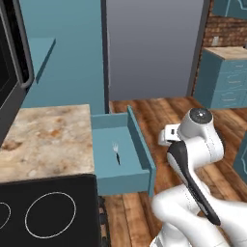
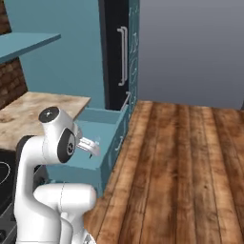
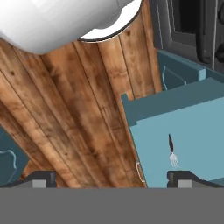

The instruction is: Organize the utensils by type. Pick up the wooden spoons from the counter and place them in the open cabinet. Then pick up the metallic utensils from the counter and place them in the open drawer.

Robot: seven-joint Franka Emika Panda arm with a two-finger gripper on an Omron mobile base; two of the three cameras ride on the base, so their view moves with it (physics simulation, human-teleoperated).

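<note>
A slim fork with a silver head and dark handle [image 1: 116, 152] lies inside the open teal drawer [image 1: 144, 150], which juts out from under the beige marbled counter [image 1: 48, 130]. In the hand view the fork [image 3: 172, 151] rests on the drawer's floor [image 3: 192, 131]. My gripper [image 3: 113, 179] is open with its fingertips [image 3: 43, 177] spread wide and nothing between them, hovering over the wooden floor beside the drawer's front. The arm is folded back near the base. A teal shelf [image 1: 43, 53] of the wall cabinet hangs above the counter. The wooden spoons and the gold piece are out of view.
A black cooktop [image 1: 48, 212] sits at the counter's near end, and a black appliance [image 1: 9, 62] hangs at the left. A tall black fridge [image 1: 149, 48] stands behind the drawer. The wooden floor [image 2: 181, 167] stretches to the right, with more teal cabinets [image 1: 224, 77] beyond it.
</note>
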